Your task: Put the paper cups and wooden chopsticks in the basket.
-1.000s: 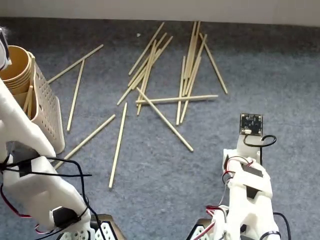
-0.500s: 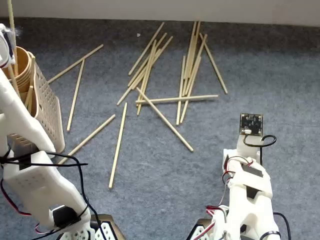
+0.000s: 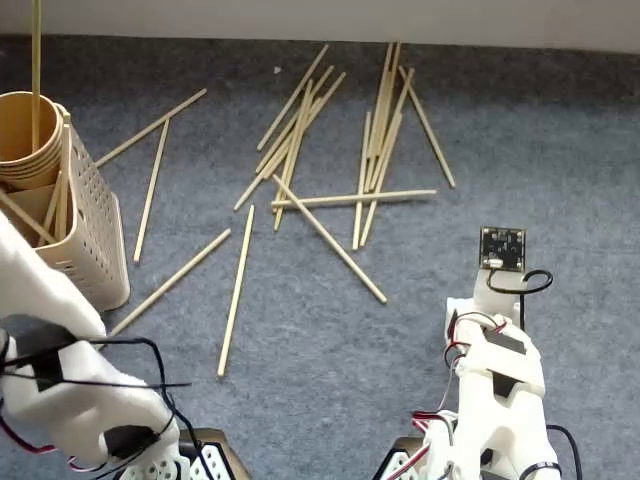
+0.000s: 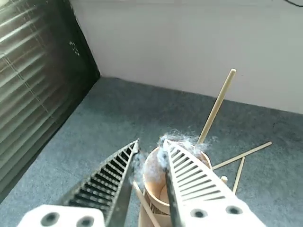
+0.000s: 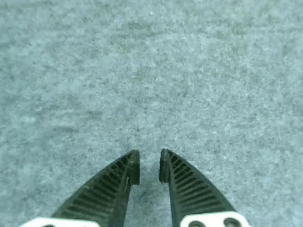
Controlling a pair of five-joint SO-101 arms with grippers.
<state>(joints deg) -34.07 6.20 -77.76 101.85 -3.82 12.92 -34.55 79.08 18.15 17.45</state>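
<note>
A perforated cream basket [image 3: 92,235] stands at the far left of the carpet, with a stack of paper cups [image 3: 25,135] inside it. One wooden chopstick [image 3: 36,60] stands upright in the top cup, and a few more lean in the basket. Many chopsticks [image 3: 300,150] lie scattered over the middle of the carpet. My left gripper [image 4: 150,150] hangs open and empty above the cups [image 4: 154,177], near the upright chopstick [image 4: 218,104]. My right gripper [image 5: 148,165] hovers over bare carpet, holding nothing, with a narrow gap between its fingers.
The left arm [image 3: 60,370] fills the near left corner beside the basket. The right arm [image 3: 497,370] sits at the near right. A pale wall [image 3: 320,18] bounds the far edge. Dark window blinds [image 4: 33,80] are seen beyond the basket.
The left arm has shifted only a little and is still above the cups. The chopstick it carried now stands free in the top cup. The right arm has not moved.
</note>
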